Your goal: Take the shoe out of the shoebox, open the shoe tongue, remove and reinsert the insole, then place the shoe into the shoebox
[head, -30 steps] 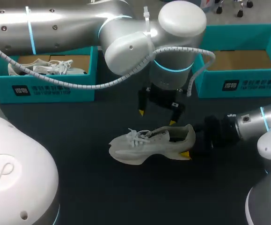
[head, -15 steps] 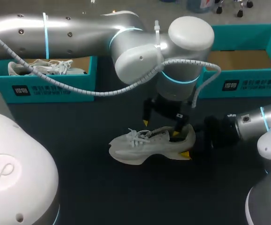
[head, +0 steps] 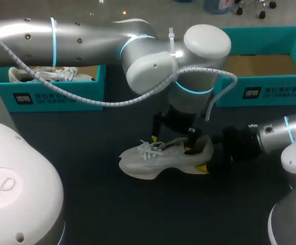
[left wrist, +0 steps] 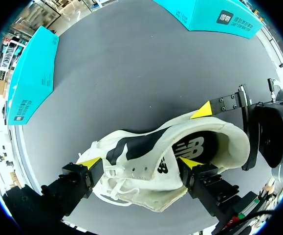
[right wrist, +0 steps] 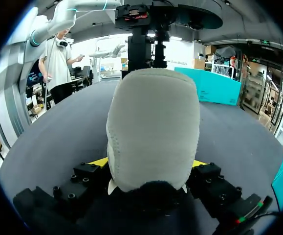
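The white shoe (head: 160, 157) stands on its sole near the middle of the dark desk (head: 86, 204), outside both boxes, with its toe toward my left and its heel toward my right. From above, its mouth is open and the dark insole (left wrist: 207, 142) shows inside. My right pincer (right wrist: 148, 164) comes in low from the right and is clamped on the heel, one yellow tip pressed against each side of it. My left pincer (left wrist: 140, 162) hangs over the shoe from above with its fingers spread wide and gripping nothing. One yellow tip sits down in the shoe's mouth just behind the tongue, and the other is out over the laces (left wrist: 114, 178) toward the toe. I cannot tell whether either tip touches the shoe. Behind the shoe, on my left, is a teal shoebox (head: 45, 97) holding a second shoe (head: 50, 75). On my right is another teal shoebox (head: 270, 92), its brown inside showing.
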You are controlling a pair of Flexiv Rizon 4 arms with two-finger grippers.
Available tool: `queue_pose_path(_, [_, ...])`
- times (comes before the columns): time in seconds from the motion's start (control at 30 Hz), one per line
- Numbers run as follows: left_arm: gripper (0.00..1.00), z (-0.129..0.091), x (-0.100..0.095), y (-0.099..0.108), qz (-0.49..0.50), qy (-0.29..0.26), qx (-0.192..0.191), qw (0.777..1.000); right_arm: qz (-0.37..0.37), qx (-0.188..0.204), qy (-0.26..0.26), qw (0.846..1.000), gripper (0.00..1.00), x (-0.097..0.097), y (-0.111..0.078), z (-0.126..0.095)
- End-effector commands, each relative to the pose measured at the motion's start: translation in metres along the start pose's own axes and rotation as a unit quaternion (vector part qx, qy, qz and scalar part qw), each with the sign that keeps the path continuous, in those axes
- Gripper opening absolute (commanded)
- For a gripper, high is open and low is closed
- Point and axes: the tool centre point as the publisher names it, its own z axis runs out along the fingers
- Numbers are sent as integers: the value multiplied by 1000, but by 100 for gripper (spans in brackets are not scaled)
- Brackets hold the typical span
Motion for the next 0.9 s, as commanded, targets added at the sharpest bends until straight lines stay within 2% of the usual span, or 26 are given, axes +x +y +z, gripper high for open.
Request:
queue_pose_path(0.03, [85, -8, -13, 11, -13, 11, 4, 1000, 0, 1, -1, 1000, 0, 1, -1, 2])
queue_pose_path(0.07, [71, -10, -14, 13, -17, 14, 4, 1000, 0, 1, -1, 1000, 0, 1, -1, 2])
queue_pose_path(0.1, [50, -13, -15, 15, -23, 18, 4, 1000, 0, 1, -1, 1000, 0, 1, -1, 2])
queue_pose_path(0.17, [41, -17, -16, 20, -33, 22, 4, 999, 0, 1, -1, 1000, 0, 1, -1, 2])
queue_pose_path(0.2, [30, -19, -17, 24, -41, 24, 6, 999, 0, 1, -1, 1000, 0, 1, -1, 2])
queue_pose_path(0.27, [21, -22, -18, 30, -54, 29, 5, 998, 0, 1, -1, 1000, 0, 1, -1, 2])
queue_pose_path(0.33, [4, -23, -19, 34, -66, 37, 2, 997, 0, 1, -1, 1000, 0, 1, -1, 2])
queue_pose_path(0.37, [0, -23, -20, 36, -66, 46, 3, 997, 0, 1, -1, 1000, 0, 1, -1, 2])
queue_pose_path(0.9, [0, -11, -57, 51, -57, 171, 31, 983, 0, 1, -1, 1000, 0, 1, -1, 2])
